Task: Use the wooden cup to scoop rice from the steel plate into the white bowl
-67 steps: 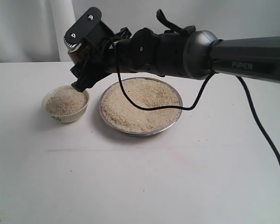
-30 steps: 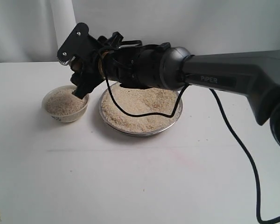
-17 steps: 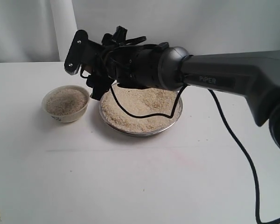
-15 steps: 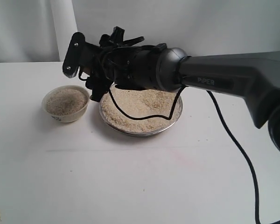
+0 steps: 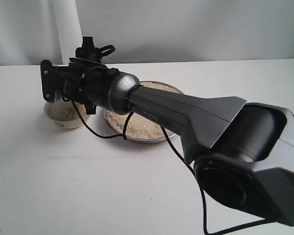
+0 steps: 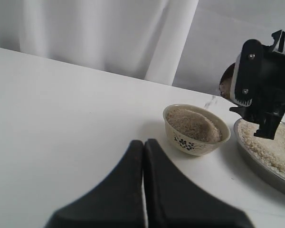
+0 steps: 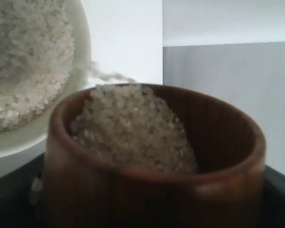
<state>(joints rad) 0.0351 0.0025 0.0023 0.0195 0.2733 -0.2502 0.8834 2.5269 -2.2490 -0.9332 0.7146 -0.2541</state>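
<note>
My right gripper hangs over the white bowl, shut on the wooden cup. The cup is tilted toward the bowl and heaped with rice; a thin stream of grains runs from its lip to the bowl. In the left wrist view the cup shows as a brown edge behind the right gripper, above the patterned bowl, which is nearly full. The steel plate of rice lies beside it, half hidden by the arm. My left gripper is shut and empty, well above the table.
The right arm's thick grey body and black cable cross the plate and the table's right side. A white curtain and grey wall stand behind the table. White tabletop stretches away from the bowl.
The right gripper, with the cup, has swung from over the plate's left edge to above the bowl, and the arm has come much closer to the exterior camera. Rice now streams out.
</note>
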